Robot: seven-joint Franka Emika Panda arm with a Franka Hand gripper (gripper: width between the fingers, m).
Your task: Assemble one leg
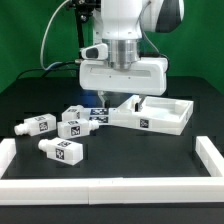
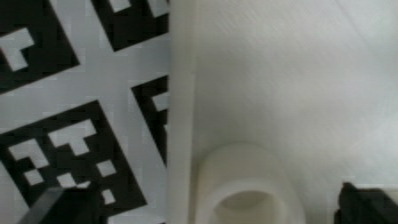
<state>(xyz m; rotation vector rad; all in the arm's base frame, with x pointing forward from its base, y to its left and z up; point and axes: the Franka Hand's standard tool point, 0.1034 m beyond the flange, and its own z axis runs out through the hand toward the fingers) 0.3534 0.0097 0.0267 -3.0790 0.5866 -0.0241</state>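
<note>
The gripper is held low over the end of the tabletop on the exterior view's left. In the wrist view its dark fingertips are seen spread wide apart, with nothing clasped between them. A round corner socket of the tabletop is seen below them, just beside the marker board. The legs are left loose on the table, to the exterior view's left of the tabletop. Square black-and-white tags are carried by each; no lettering can be read.
</note>
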